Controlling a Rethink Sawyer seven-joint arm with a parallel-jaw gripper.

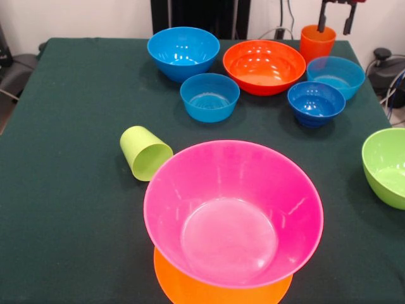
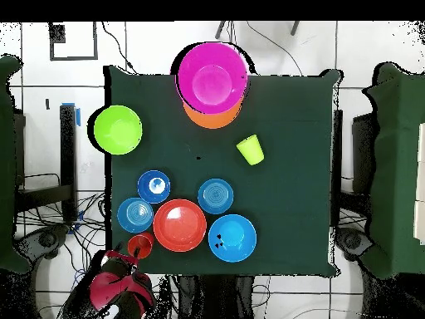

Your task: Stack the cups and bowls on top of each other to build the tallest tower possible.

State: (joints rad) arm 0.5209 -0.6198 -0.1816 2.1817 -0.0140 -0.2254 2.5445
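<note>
at the top edge, tool (image 1: 335, 22) cropped, fingers spread over orange cup (image 1: 316, 42), pink bowl (image 1: 233, 212) hiding orange bowl (image 1: 190, 288)

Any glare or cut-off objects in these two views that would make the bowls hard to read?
Front view: soft white glare on the pink bowl's floor and the red-orange bowl; the green bowl is cropped at the right edge, and the orange bowl under the pink one runs off the bottom. Overhead view: even light, a bright spot inside one small blue bowl; all bowls fully shown except the orange one, partly hidden under the pink one.
</note>
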